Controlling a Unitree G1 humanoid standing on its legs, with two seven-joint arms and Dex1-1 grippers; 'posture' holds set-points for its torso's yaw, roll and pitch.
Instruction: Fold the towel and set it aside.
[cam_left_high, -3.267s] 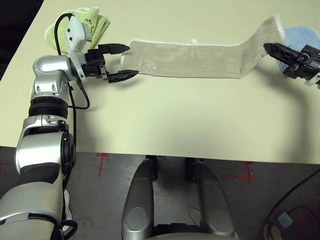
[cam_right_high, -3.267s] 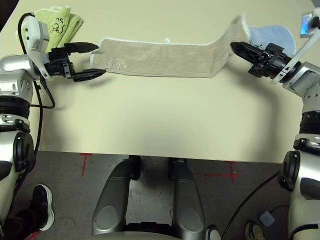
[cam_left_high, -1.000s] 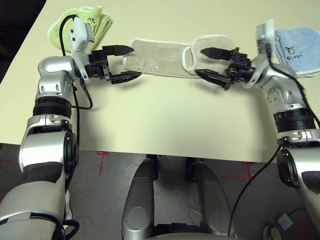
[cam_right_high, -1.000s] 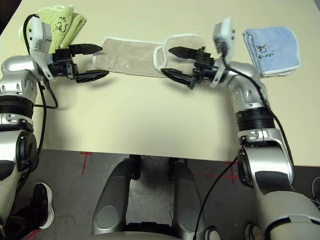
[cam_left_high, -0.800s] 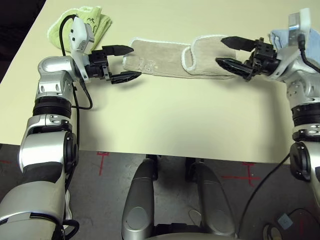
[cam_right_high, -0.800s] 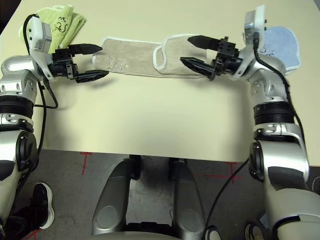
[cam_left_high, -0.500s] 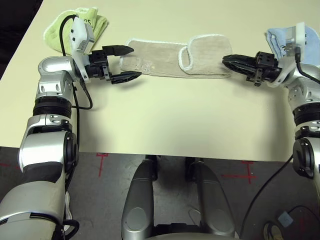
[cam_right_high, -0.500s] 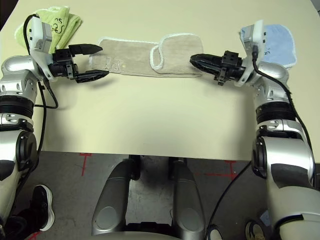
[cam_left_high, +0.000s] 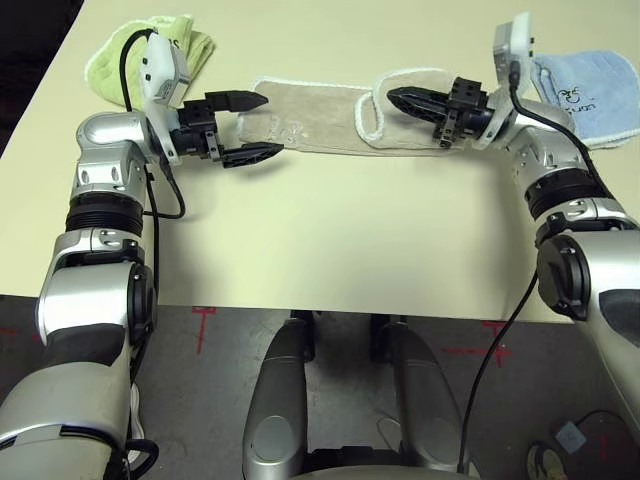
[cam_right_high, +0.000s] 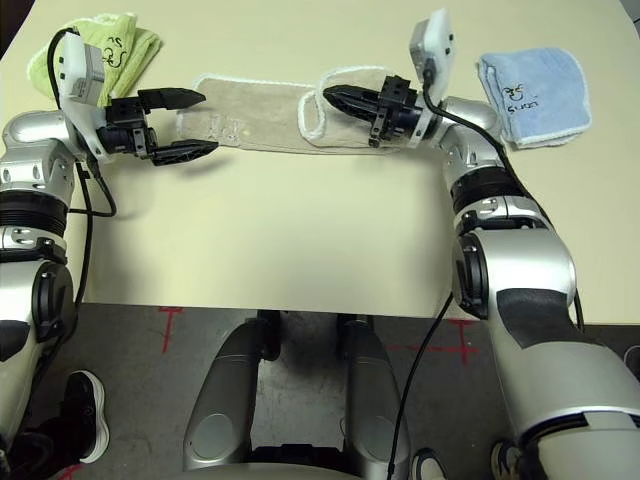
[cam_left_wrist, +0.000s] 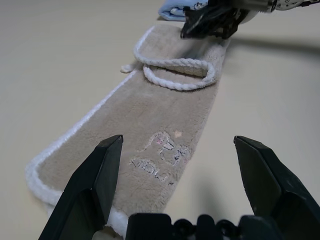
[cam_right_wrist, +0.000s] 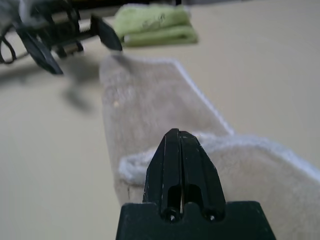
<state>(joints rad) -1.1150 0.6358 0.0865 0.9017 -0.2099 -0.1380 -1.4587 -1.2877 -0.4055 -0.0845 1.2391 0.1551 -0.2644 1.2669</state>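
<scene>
Left hand (cam_left_high: 250, 125): fingers spread wide, holding nothing, towel (cam_left_high: 310, 115) end between them.
Right hand (cam_right_high: 335, 98): fingers pressed together, empty, above towel's folded-over flap.

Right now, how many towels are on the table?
3. The beige towel lies stretched between the two grippers, one end folded over. A green towel sits behind the left gripper. A blue towel lies beyond the right arm.
</scene>
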